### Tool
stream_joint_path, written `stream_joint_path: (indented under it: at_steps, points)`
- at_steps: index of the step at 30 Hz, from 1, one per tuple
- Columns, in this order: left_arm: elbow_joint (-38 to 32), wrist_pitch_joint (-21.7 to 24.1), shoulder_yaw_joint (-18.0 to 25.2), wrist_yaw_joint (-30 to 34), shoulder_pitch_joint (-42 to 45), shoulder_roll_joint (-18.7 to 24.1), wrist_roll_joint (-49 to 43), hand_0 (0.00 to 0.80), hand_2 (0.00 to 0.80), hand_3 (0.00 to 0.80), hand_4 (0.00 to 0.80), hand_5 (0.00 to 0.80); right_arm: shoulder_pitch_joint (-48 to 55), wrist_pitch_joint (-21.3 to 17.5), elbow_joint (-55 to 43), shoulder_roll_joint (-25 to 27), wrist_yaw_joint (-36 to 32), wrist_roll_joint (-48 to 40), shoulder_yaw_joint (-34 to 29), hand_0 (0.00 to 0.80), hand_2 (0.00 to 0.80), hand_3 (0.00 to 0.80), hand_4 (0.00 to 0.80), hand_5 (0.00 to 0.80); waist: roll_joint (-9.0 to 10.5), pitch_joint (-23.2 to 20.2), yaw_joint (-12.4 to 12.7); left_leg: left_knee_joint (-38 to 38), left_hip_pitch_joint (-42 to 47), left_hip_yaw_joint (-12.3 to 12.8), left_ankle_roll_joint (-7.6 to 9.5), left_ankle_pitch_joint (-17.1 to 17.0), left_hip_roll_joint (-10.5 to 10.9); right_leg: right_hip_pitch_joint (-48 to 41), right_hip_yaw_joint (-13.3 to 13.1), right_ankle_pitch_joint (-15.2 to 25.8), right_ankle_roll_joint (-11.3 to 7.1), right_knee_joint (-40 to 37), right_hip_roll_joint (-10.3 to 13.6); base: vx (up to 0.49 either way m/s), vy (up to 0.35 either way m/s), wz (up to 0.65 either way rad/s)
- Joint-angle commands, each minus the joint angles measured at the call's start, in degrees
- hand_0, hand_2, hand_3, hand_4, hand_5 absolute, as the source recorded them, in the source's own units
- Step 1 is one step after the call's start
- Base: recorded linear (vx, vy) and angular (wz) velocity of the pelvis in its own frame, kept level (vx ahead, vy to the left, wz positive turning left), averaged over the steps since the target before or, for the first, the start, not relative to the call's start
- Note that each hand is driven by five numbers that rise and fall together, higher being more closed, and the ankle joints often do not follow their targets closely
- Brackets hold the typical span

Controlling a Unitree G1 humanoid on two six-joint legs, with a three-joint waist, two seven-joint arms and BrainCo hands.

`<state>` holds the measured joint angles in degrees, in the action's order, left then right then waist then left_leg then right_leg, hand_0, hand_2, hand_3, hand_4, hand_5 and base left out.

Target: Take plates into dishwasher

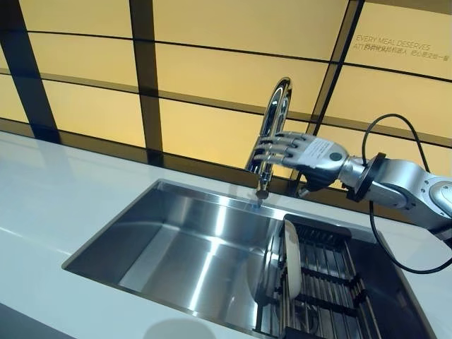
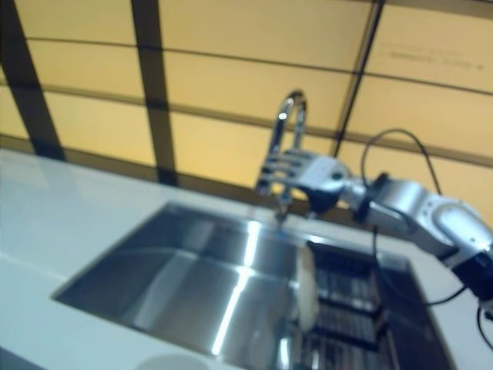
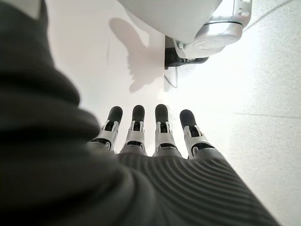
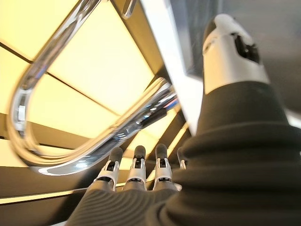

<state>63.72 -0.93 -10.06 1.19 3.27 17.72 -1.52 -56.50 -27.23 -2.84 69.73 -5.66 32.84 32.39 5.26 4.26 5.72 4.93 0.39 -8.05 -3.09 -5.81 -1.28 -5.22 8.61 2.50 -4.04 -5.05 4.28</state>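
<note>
A white plate [image 1: 292, 256] stands on edge in the dark dish rack [image 1: 332, 279], which fills the right part of the steel sink [image 1: 183, 247]. My right hand [image 1: 311, 152] hovers above the sink's back edge, its straight fingers [image 4: 136, 172] reaching up to the chrome faucet [image 1: 277, 106] and holding nothing. Whether they touch the faucet is unclear. My left hand [image 3: 155, 136] shows only in the left wrist view, fingers straight and empty, over a white surface.
A white counter [image 1: 49, 198] surrounds the sink on the left and front. Behind it rises a yellow panelled wall with dark bars [image 1: 145, 78]. The faucet's spout [image 1: 262, 189] hangs over the sink's back rim.
</note>
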Motion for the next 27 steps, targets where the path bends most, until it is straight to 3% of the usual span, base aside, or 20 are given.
stream_joint_path:
  at_steps: [1,9,15,27]
  points:
    - [0.27,-0.29,-2.29,0.61,-1.59,2.96,-0.34,0.0,0.0,0.0,0.0,0.0,-7.65,-4.53,4.04,2.4,-0.56,3.3,6.92,0.0,0.0,0.0,0.0,0.0,1.95,-1.59,1.43,-0.05,2.74,4.64,-0.06,4.38,-0.73,-0.47,2.6,-1.36,-0.21,0.05,-1.26,0.006,0.002,-0.03]
    - [-0.35,-0.22,-3.23,0.94,-0.69,3.27,-0.64,0.0,0.0,0.0,0.0,0.0,-8.09,-10.17,9.45,3.96,1.91,9.61,11.87,0.0,0.0,0.0,0.0,0.0,2.37,-1.56,1.3,0.07,2.9,5.02,-0.14,4.4,-0.82,-0.67,2.4,-1.47,-0.24,0.05,-1.5,0.0,0.001,-0.01]
    - [-0.45,-0.58,-3.14,1.25,-0.65,3.71,-0.81,0.0,0.0,0.0,0.0,0.0,-9.17,-13.69,10.21,4.11,-0.28,9.54,15.04,0.0,0.0,0.0,0.0,0.0,2.69,-1.45,1.38,0.07,2.77,5.23,-0.29,4.26,-0.82,-0.62,2.53,-1.6,-0.22,0.05,-1.6,0.0,0.0,0.0]
    - [-0.71,-0.35,-3.67,1.51,-0.29,3.46,-1.42,0.0,0.0,0.0,0.0,0.0,-9.75,-15.81,11.79,1.93,-1.84,8.41,17.56,0.0,0.0,0.0,0.0,0.0,2.75,-1.17,2.14,0.07,2.59,5.14,-0.52,4.09,-1.15,-0.93,3.05,-2.07,-0.03,0.05,-1.76,0.0,0.0,0.0]
